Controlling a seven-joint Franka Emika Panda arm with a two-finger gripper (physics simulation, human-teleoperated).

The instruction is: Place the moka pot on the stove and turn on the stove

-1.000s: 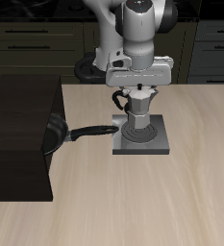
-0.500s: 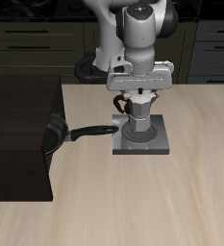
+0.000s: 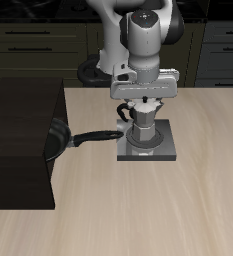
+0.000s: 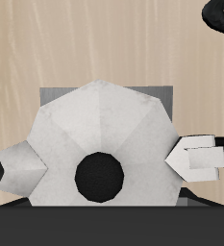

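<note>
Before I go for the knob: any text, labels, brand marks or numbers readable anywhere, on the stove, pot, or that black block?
None readable in either view.
stove: no markings visible.
moka pot: plain metal.
black block: blank.

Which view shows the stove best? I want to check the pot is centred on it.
The exterior view: the stove appears nearly whole, with the moka pot held just above its coil by the pincer. The wrist view looks straight down, so the moka pot hides most of the stove; only grey edges show.
</note>
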